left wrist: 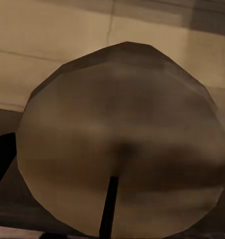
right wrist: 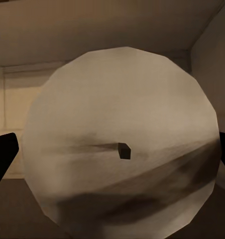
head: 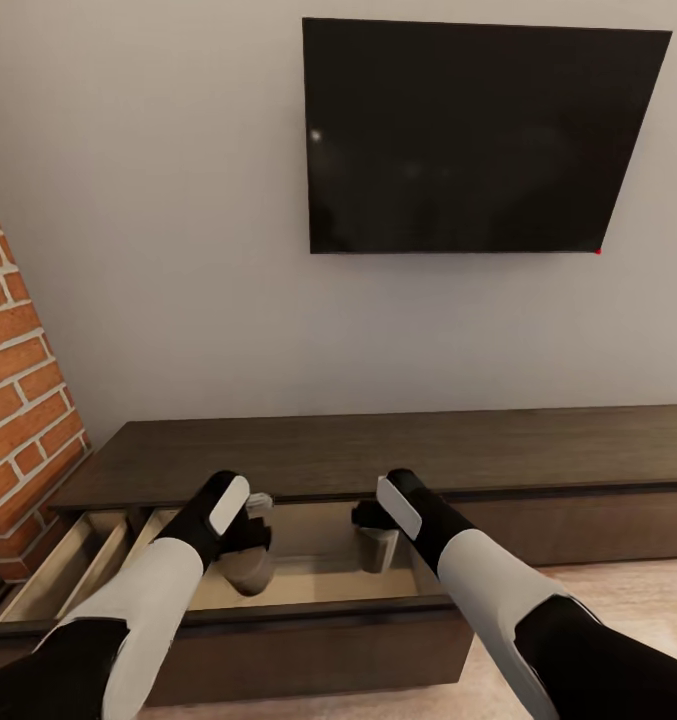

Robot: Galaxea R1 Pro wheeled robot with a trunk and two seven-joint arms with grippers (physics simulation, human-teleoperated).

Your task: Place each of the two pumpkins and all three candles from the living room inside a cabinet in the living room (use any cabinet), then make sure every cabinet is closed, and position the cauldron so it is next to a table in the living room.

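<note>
The long dark cabinet [head: 428, 450] stands under the wall TV, with a pale-lined drawer [head: 318, 585] pulled open at its left part. Both arms reach down into that drawer. My left gripper [head: 250, 545] is shut on a cream candle [head: 248, 577], held just above the drawer floor. The left wrist view looks at that candle's round top [left wrist: 122, 129], with its dark wick and one dark finger [left wrist: 0, 159] at its side. My right gripper [head: 373, 530] is shut on a second candle [head: 381, 552]. The right wrist view has this candle [right wrist: 117, 114] between two dark fingers [right wrist: 3, 154].
A second open drawer [head: 63, 570] lies at the cabinet's far left, beside the red brick fireplace [head: 18, 400]. A black TV [head: 478, 140] hangs on the grey wall above. Light wood floor [head: 618, 590] runs in front of the cabinet's shut right part.
</note>
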